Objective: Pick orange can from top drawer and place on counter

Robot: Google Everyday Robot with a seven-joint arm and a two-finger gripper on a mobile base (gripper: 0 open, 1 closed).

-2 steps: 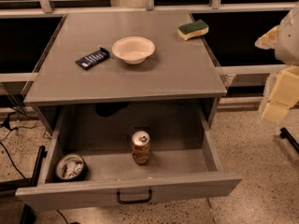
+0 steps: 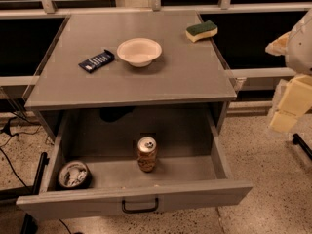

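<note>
So closest to the camera the top drawer (image 2: 195, 194) is pulled wide open, flat grey front panel with the little black handle (image 2: 140, 208) in the middle. In its front left corner sits a short dark round tin (image 2: 74, 174) with white stuff in it. The orange can (image 2: 146, 154) stands upright around the middle of the drawer floor, silver top and pull tab facing up, well apart from the tin and not touching any wall.

Above that is the counter (image 2: 185, 77). On it there's a dark blue packet (image 2: 96, 61) on the left, a white bowl (image 2: 139, 51) just beside it, and a green and yellow sponge (image 2: 201, 30) out at the far right corner.

The gripper (image 2: 287, 106) is off at the right edge, past the cabinet's side and above the speckled floor (image 2: 273, 179), nowhere near the can. It's wide open, just cream blocks from here
</note>
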